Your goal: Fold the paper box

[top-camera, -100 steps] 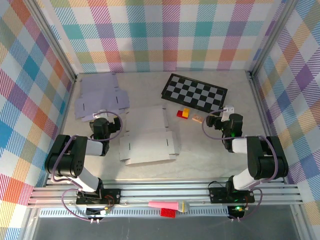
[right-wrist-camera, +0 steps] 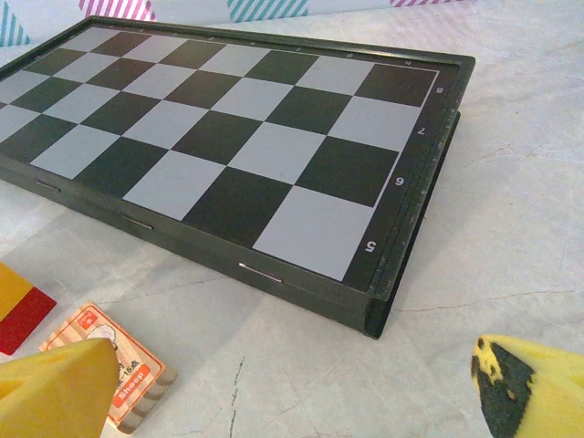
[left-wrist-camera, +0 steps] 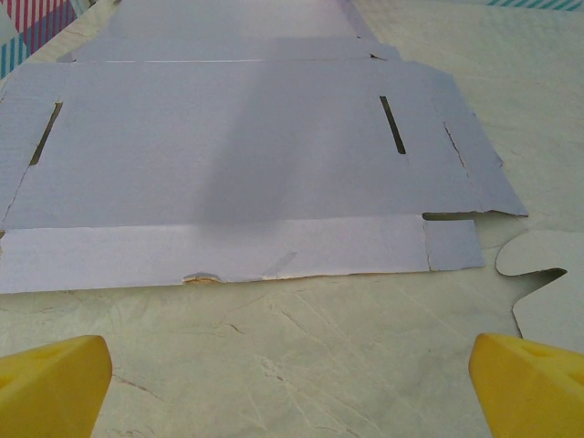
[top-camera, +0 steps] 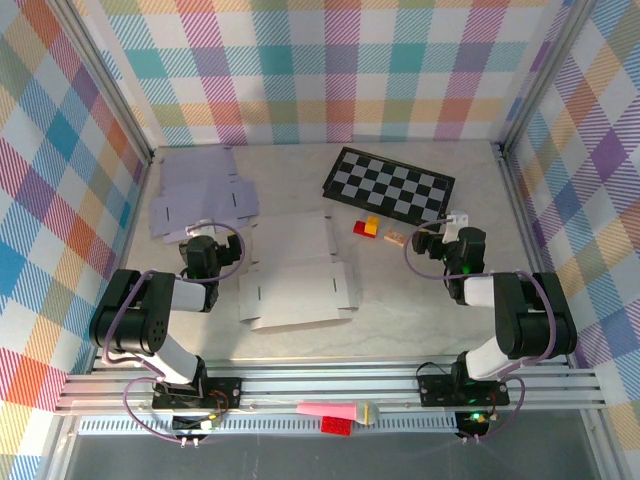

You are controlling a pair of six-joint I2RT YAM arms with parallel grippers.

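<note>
A paper box lies as a flat pale lilac blank (top-camera: 295, 272) in the middle of the table. A second flat blank (top-camera: 200, 195) lies at the back left. In the left wrist view that second blank (left-wrist-camera: 237, 164) spreads out just ahead, slots cut near its ends. My left gripper (top-camera: 205, 240) hovers a little above the table, a little short of the blank's near edge. Its yellow fingertips (left-wrist-camera: 50, 383) stand wide apart, so the left gripper (left-wrist-camera: 292, 392) is open and holds nothing. My right gripper (top-camera: 452, 232) sits at the right, also open (right-wrist-camera: 292, 401) over bare table.
A folded black-and-white chessboard (top-camera: 390, 186) lies at the back right, with its near corner (right-wrist-camera: 392, 301) just ahead of my right gripper. A small wooden block (right-wrist-camera: 114, 370) and red and yellow bricks (top-camera: 367, 227) lie left of that gripper. Checkered walls enclose the table.
</note>
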